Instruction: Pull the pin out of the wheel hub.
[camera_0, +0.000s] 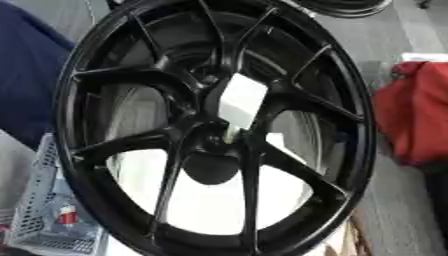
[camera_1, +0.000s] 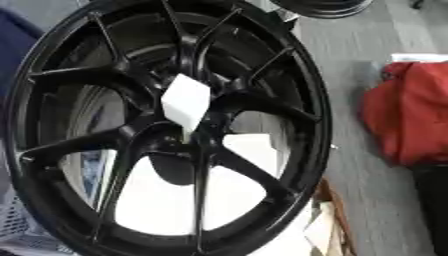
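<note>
A black multi-spoke wheel (camera_0: 131, 75) stands tilted and fills most of both views. At its centre a white blocky piece (camera_1: 185, 101) sticks out of the hub, its narrow lower end going into the hub bore. Just below the hub a dark round shape (camera_0: 210, 167) shows between the spokes; I cannot make out what it is. Neither of my hands appears in either view.
A red bag or cloth (camera_0: 416, 117) lies on the grey floor at the right. A grey perforated basket (camera_0: 39, 215) sits at the lower left, and a dark blue mass (camera_0: 26, 75) at the left. Part of another dark rim (camera_0: 346, 7) shows at the top.
</note>
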